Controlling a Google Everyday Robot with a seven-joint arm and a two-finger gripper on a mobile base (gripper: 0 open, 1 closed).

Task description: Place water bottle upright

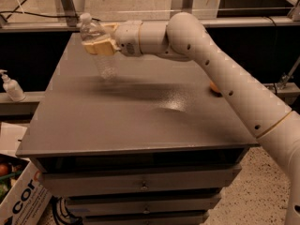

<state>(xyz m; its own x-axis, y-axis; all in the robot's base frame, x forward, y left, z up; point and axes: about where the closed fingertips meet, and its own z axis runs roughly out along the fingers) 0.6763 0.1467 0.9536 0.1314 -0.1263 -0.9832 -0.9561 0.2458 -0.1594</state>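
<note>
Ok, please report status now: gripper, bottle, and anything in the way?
Gripper over far left of table, fingers shut on water bottle. Bottle near upright, cap up; base contact unclear. Small orange object near right edge, out of path.

A pale robot arm reaches left across a grey table. Its gripper, at the far left corner, clasps a clear bottle, cap up and slightly tilted. A pump bottle stands left of the table.
</note>
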